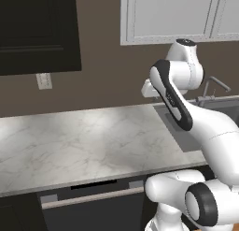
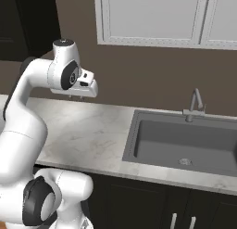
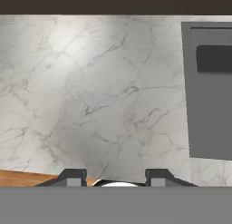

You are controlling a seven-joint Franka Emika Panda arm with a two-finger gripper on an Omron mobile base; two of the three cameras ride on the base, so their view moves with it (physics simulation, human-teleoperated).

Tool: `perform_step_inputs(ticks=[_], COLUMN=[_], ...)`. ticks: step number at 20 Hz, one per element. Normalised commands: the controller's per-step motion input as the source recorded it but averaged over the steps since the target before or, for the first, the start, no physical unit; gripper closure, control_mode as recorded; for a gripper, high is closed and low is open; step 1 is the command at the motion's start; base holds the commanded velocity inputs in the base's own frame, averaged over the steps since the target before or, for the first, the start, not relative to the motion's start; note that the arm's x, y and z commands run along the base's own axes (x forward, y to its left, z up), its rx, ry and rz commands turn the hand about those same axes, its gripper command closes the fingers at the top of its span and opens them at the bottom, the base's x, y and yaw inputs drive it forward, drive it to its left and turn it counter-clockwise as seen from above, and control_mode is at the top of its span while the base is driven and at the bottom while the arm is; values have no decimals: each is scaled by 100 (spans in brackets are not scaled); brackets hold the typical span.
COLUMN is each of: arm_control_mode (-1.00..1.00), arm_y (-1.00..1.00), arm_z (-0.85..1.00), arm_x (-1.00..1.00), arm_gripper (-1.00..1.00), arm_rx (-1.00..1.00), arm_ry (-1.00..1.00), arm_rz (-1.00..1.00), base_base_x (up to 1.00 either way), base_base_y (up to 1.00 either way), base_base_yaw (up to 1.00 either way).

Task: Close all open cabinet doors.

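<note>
Gripper [image 2: 76, 98] hangs over the marble counter [image 1: 70, 141], jaws open. Dark cabinet door [image 1: 37, 31] sits upper left of the left base view, above and left of it, long axis vertical.

Several dark cabinet doors [image 1: 37, 31], one sink [image 2: 185, 142], one faucet [image 2: 196, 105], two pale cabinets [image 2: 152, 17].

1. Counter [image 1: 84, 136]: pale grey-white marble, thin grey veins.
2. Wall [image 2: 139, 79]: flat brown.
3. Cabinet door [image 1: 37, 31]: near-black, recessed panel.
4. Upper cabinets [image 2: 152, 17]: pale grey panels, white frames.
5. Sink [image 2: 185, 142]: mid grey; faucet [image 2: 195, 105] grey metal.
6. Wall outlet [image 1: 44, 81]: white.
7. Floor strip [image 3: 22, 177]: orange-brown wood.
</note>
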Motion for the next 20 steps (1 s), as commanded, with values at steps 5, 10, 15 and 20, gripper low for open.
perform_step_inputs(ticks=[5,10,15,20], arm_control_mode=[100,100,100,100], arm_y=[0,0,0,0], arm_z=[0,0,0,0], arm_x=[0,0,0,0], arm_gripper=[-100,-100,-100,-100], arm_rx=[0,0,0,0], arm_ry=[0,0,0,0], arm_rz=[0,0,0,0], base_base_x=[0,0,0,-1], base_base_y=[0,0,0,0], base_base_yaw=[0,0,0,0])
